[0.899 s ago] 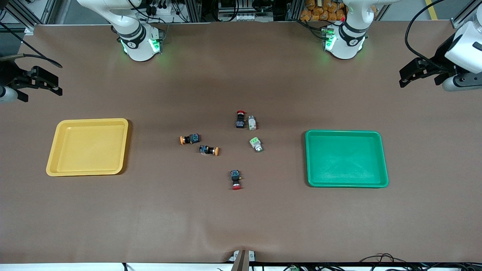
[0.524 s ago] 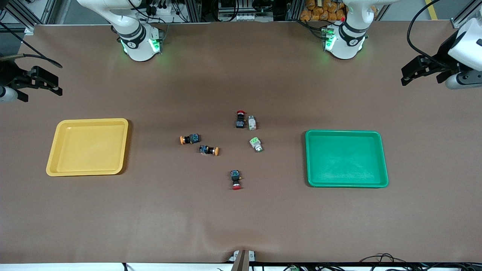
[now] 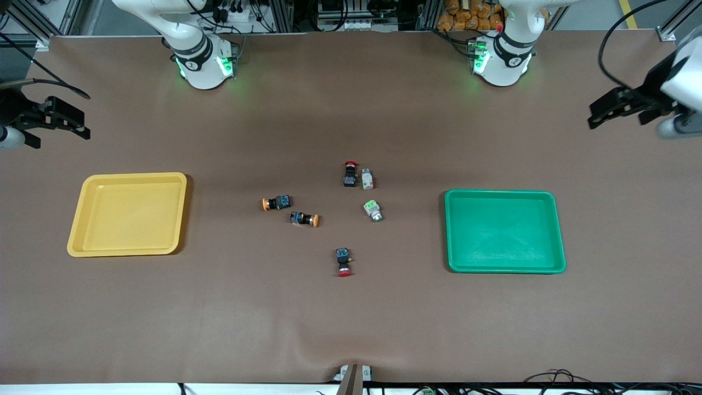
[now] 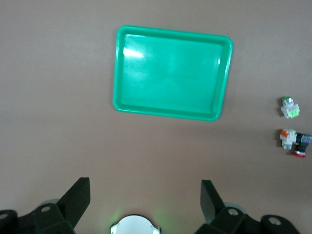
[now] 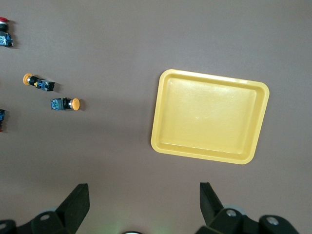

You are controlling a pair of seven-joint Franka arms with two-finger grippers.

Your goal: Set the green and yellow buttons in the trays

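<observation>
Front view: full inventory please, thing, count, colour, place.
yellow tray: 1, yellow, toward the right arm's end of the table, nothing in it
green tray: 1, green, toward the left arm's end, nothing in it
yellow buttons: 2, black bodies with orange-yellow caps, mid-table between the trays; one lies slightly farther from the front camera than the other
green buttons: 2, whitish; one with an orange patch beside a red button, one with light green nearer the camera
red buttons: 2, black with red caps; one farthest from the camera, one nearest
left end effector: open, holding nothing, up near the table's end past the green tray
right end effector: open, holding nothing, waiting near the table's end by the yellow tray
</observation>
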